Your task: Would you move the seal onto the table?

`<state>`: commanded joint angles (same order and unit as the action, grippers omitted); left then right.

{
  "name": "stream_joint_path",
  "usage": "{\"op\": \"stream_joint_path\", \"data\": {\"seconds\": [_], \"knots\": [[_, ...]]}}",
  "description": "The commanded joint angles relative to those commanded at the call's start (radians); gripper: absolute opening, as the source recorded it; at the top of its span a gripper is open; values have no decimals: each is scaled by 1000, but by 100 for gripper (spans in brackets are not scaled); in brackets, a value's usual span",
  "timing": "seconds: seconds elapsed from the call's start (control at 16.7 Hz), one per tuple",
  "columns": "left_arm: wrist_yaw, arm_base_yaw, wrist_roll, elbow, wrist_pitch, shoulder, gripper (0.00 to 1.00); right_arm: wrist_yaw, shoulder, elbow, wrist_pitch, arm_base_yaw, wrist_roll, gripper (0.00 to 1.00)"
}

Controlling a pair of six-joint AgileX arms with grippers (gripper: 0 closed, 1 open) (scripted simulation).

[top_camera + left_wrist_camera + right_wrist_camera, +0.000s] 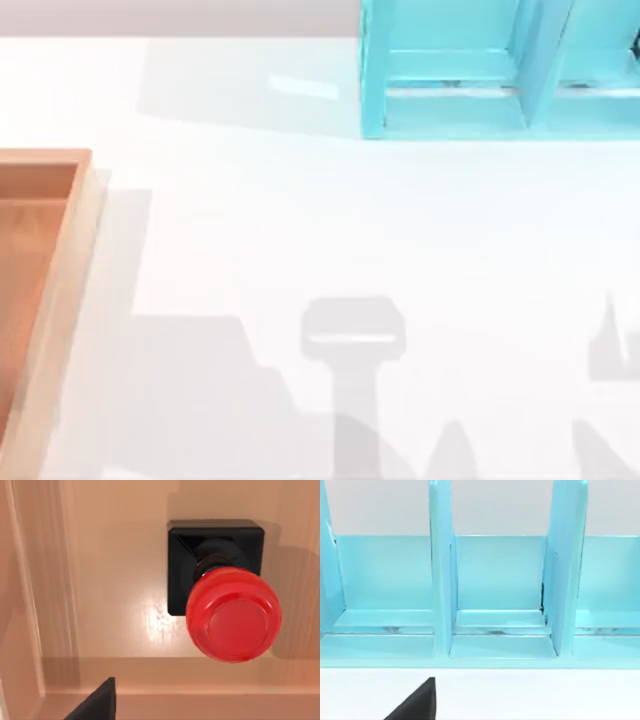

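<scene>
The seal (231, 614) stands upright on the orange-brown floor of the wooden tray (107, 575), its glossy red knob above a black square base. A dark corner of my left gripper (96, 703) shows over the tray's near wall, apart from the seal and touching nothing. The tray (62, 300) lies at the left edge of the white table (350, 230) in the top view. A dark corner of my right gripper (416, 703) hangs over the white table, facing the turquoise shelf unit (495, 580).
The turquoise shelf unit (450, 90) stands at the table's back right, its compartments open toward the front. Grey shadows of the arms fall on the table's front half. The tray's raised walls ring the seal.
</scene>
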<state>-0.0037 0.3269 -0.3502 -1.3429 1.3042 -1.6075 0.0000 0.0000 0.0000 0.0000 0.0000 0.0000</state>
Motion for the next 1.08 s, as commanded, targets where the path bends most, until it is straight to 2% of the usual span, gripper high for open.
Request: {"op": "stream_joint_path", "data": {"seconds": [0.18,0.6,0.9,1.08], "knots": [[0,4,0,58,-68,-17,100,0,0,0,0,0,0,100],[0,9,-8,291,-373,-81,100,0,0,0,0,0,0,100],[0,10,-9,310,-395,-87,100,0,0,0,0,0,0,100],[0,10,-9,310,-395,-87,77,0,0,0,0,0,0,100]]}}
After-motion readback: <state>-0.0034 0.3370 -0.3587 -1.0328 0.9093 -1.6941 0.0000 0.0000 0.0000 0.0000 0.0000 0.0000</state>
